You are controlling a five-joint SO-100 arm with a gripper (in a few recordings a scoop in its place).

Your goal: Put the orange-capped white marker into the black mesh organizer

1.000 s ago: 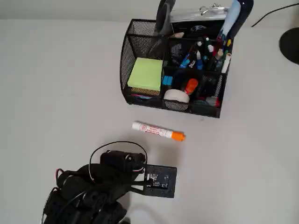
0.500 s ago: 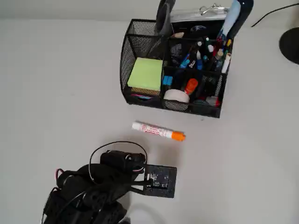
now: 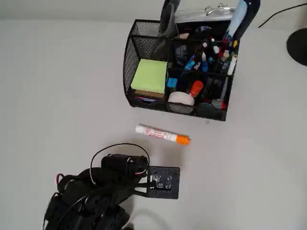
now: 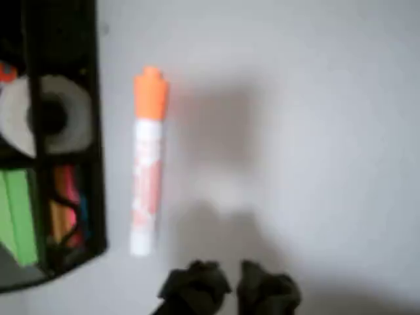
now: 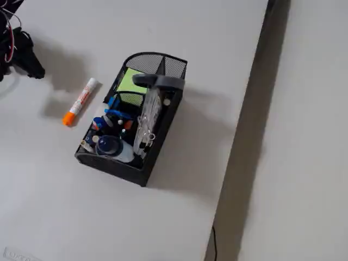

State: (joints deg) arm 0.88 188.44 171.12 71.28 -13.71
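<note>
Marker (image 4: 147,159) flat on table, left of and beyond nearly closed, empty fingers (image 4: 194,285).

No legible text anywhere. Red lettering runs along barrel of orange-capped white marker (image 3: 162,134), too small and blurred to read in overhead, wrist (image 4: 147,164) and fixed (image 5: 80,101) views.

All black, this arm (image 3: 91,201): chunky matte housings, a thin black cable (image 3: 120,148) looping over the top, red and white wires (image 3: 140,171) tucked beside a square black circuit board (image 3: 162,182). The hand (image 4: 228,289) ends in two dark, knobbly fingertips (image 4: 197,283).
</note>
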